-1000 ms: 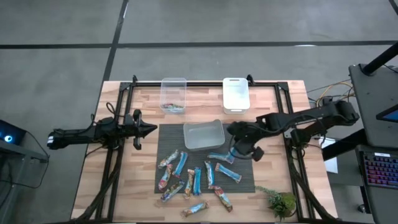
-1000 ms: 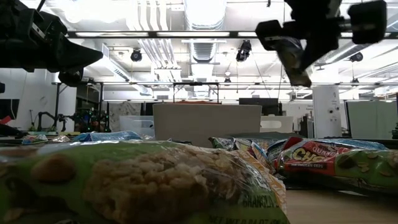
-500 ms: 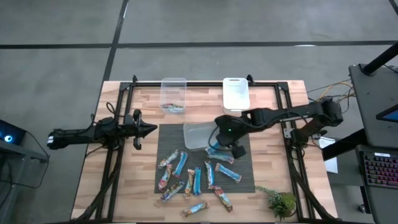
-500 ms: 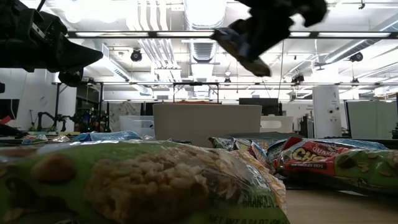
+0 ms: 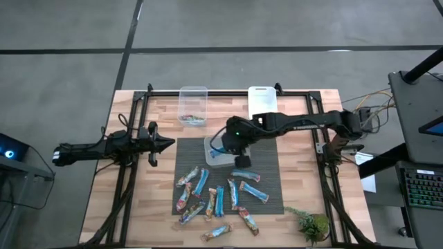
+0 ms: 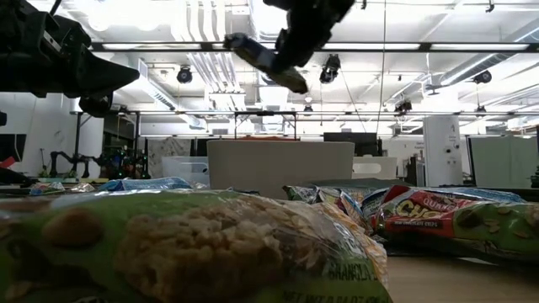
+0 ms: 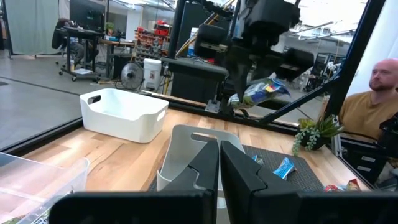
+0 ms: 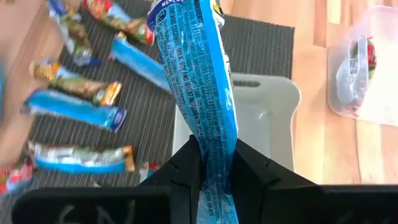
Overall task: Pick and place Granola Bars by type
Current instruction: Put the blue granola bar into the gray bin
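Observation:
My right gripper (image 5: 227,144) hangs over the pale tub (image 5: 216,159) at the dark mat's far edge, shut on a blue granola bar (image 8: 198,74), which also shows high in the low view (image 6: 268,63). Several more granola bars, blue and multicoloured, lie flat on the mat (image 5: 221,197). A clear tub (image 5: 193,105) at the far edge holds a multicoloured bar. A white tub (image 5: 261,97) stands to its right, partly under my right arm. My left gripper (image 5: 166,144) waits shut and level at the table's left. My right gripper pinches the blue bar's flat faces between its two fingers, near one end of the wrapper (image 8: 214,146). The fingers slant down from the table's right. Most of the bar sticks out beyond the fingertips, tilted and clear of everything, above the pale tub.
A small green plant (image 5: 311,223) stands at the near right corner. Black frame rails (image 5: 135,173) run along both sides of the wooden table. A person (image 7: 379,93) sits beyond the table's right side in the left wrist view.
My right gripper has carried the blue bar from above the mat's right part toward the table's left and a little up, and it now hangs over the pale tub. Its wrist has rolled, turning the bar about. The grip has stayed shut.

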